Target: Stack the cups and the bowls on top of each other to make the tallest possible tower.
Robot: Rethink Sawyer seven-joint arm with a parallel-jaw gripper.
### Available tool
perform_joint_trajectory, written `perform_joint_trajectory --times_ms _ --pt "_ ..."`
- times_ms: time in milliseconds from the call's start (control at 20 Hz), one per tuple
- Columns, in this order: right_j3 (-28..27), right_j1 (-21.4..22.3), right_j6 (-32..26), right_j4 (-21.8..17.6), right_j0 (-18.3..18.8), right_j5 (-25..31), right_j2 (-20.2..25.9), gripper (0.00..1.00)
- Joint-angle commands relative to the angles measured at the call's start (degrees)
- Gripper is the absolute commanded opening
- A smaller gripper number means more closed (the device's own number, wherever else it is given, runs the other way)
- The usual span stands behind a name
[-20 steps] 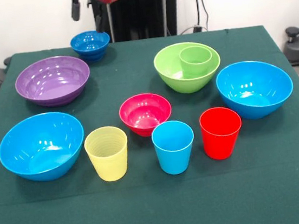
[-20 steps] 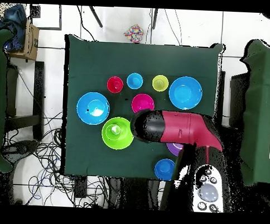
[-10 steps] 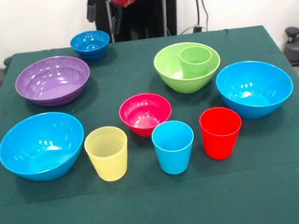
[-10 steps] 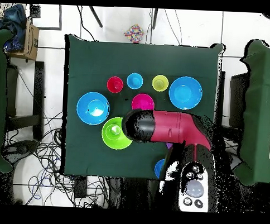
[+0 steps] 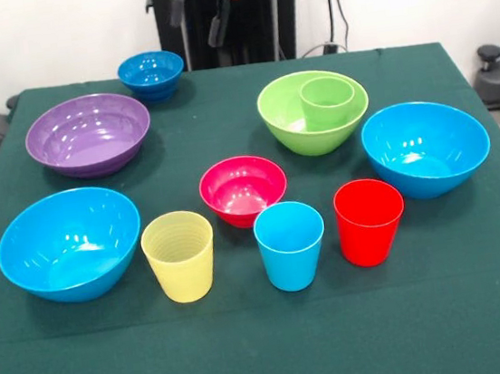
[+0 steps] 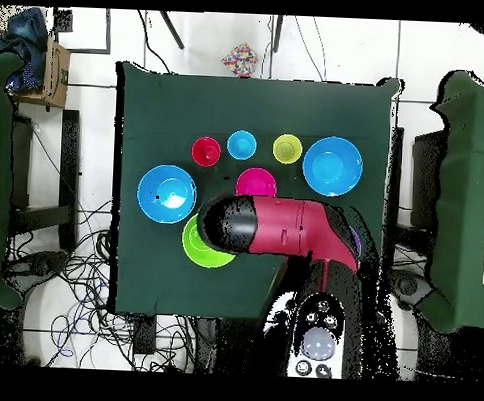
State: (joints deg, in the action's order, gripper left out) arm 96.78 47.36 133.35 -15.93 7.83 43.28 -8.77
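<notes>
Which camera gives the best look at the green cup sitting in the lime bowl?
The front view: the green cup stands upright inside the lime bowl, unobstructed. In the overhead view the robot's arm covers the cup, leaving only part of the bowl showing.

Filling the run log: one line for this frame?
arm: above lime-green bowl | gripper: raised, empty | green cup: in lime-green bowl | remaining cups, bowls: unstacked

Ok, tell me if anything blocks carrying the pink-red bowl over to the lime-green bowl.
Nothing visible does. Bare cloth lies between the pink-red bowl and the lime-green bowl. The green cup already sits inside the lime-green bowl, so the pink-red bowl would land on it.
</notes>
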Motion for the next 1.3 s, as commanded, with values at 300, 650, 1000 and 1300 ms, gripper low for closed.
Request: perform_joint_trajectory --times_ms 300,650,1000,1300 --pt "-2.5 -5.1 7.2 3.7 -1.0 5.1 -0.4 1.00" --pt "-6.0 -5.6 5.0 4.1 -1.2 9.3 -0.6 1.00" --pt "-6.1 -5.6 3.8 4.3 -0.7 9.0 -0.4 1.00" --pt "-5.9 -5.7 2.9 4.5 0.2 8.3 -0.1 1.00"
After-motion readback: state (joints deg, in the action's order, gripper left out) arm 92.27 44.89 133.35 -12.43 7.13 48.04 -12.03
